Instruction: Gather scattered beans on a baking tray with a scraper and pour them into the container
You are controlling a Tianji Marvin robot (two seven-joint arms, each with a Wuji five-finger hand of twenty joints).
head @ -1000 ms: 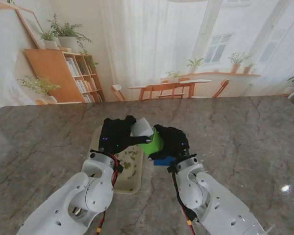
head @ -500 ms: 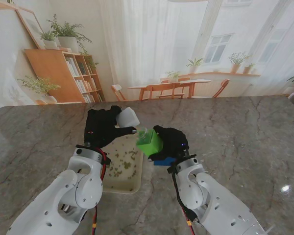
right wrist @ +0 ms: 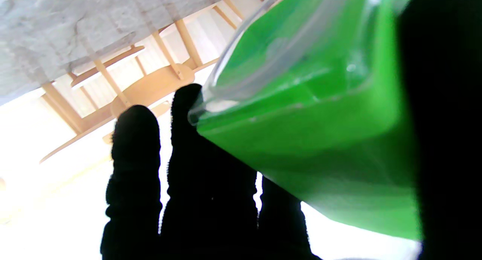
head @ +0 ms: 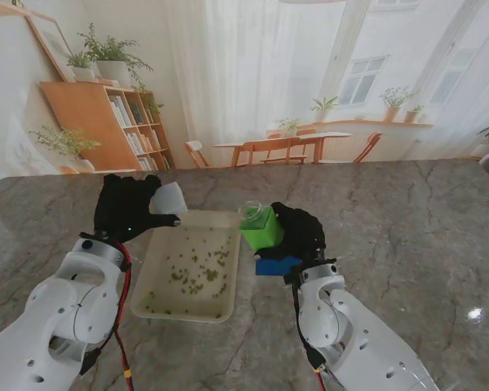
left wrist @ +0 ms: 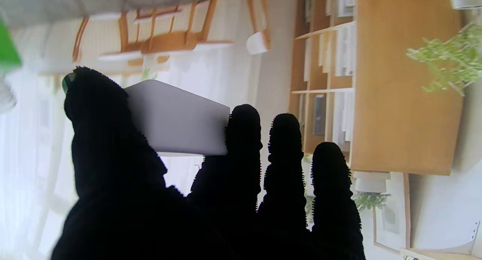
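A shallow, cream-coloured baking tray [head: 228,220] with rounded corners lies on the grey, veined marble desk [head: 407,220], and small greenish beans [head: 197,273] are strewn loosely over its flat bottom, thickest toward the near middle.

The left robot hand [head: 126,208], covered in a fuzzy black glove, is raised just off the tray's far left corner. It pinches a thin, pale scraper [head: 169,199] with a smooth matte face and softly rounded corners; the left wrist view shows the scraper [left wrist: 177,118] clamped between the thumb on one side and the fingers [left wrist: 243,139] on the other.

The right robot hand [head: 301,232], gloved the same way, is closed around a green container [head: 261,228] at the tray's far right corner. The container is boxy with a clear, glossy plastic rim at its mouth; in the right wrist view its translucent green wall [right wrist: 320,113] fills about a third of the frame, with the dark fingers [right wrist: 133,169] wrapped behind it. I cannot tell whether it rests on the desk or hangs just over it.

A small blue block [head: 275,265] sits on the desk just near of the container, beside the tray's right edge.
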